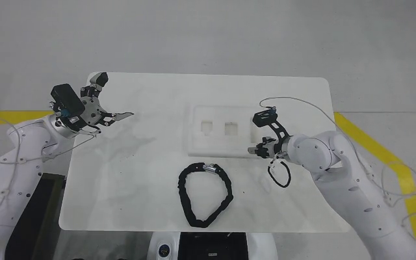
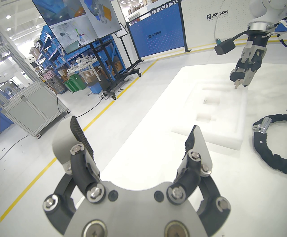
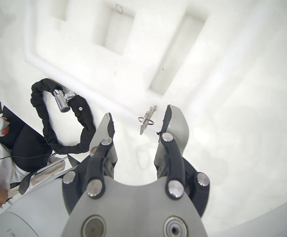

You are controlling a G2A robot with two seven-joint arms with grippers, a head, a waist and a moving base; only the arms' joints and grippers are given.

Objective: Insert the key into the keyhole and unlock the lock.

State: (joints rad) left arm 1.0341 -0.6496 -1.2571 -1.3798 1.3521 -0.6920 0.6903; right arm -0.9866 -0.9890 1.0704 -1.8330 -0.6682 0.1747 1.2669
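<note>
Left wrist view: lock point(image 2: 262, 150), lettered panels point(image 2: 157, 33)

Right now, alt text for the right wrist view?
The open right gripper hangs over a silver metal key on a ring beside a white foam tray. A black fabric-sleeved chain lock with a chrome cylinder lies nearby.

**Q:** how many of each thing are counted on the one counter point(image 1: 130, 195)?

**A:** one chain lock point(image 1: 205, 195), one foam tray point(image 1: 221, 146) with three recesses, and one loose ring point(image 3: 119, 9) in the middle recess. One key point(image 3: 146, 119) on its own ring is made out; a second on it can't be ruled out tbh. Two end effectors are counted, the left end effector point(image 2: 134, 123) and the right end effector point(image 3: 139, 112).
</note>
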